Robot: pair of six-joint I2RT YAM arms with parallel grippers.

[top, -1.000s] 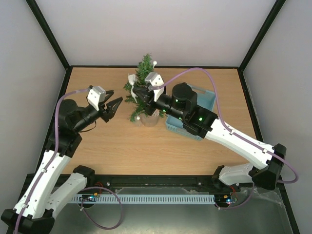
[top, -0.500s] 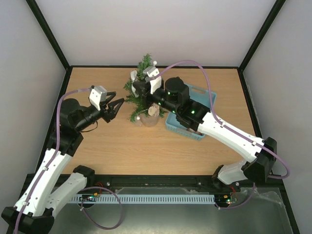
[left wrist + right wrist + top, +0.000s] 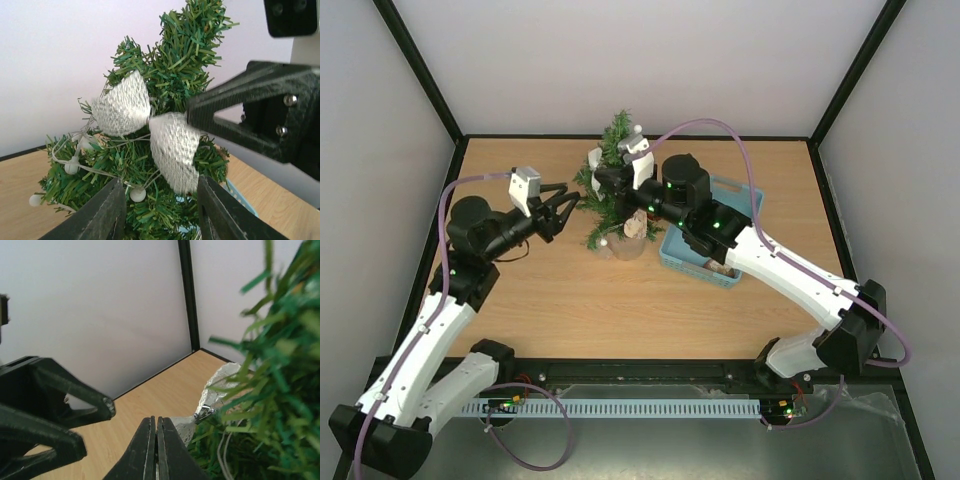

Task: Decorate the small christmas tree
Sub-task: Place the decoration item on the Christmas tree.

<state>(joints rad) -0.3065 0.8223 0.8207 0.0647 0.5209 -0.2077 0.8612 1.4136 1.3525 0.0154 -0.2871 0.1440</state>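
So the wooden table (image 3: pixel 570 300) fills most of the overhead shot, with both arms reaching in from the bottom corners: the right arm (image 3: pixel 790 275) stretches diagonally up across the light blue basket (image 3: pixel 748 208) and the left arm (image 3: pixel 440 320) comes up the left side. The small christmas tree (image 3: pixel 616 140) stands upright in the upper middle of the frame, just left of the basket, on its clear base (image 3: pixel 625 245). The left gripper (image 3: pixel 572 207) sits right at the tree's left side with its jaws spread wide, nothing in them. The right gripper (image 3: pixel 155 430) is at the tree too, fingers pressed tight together on the edge of a white mesh bow (image 3: pixel 125 110) lying against the branches mid-tree. Under the bow there's a thin string of little white beads (image 3: pixel 137 194) draped through the lower branches.
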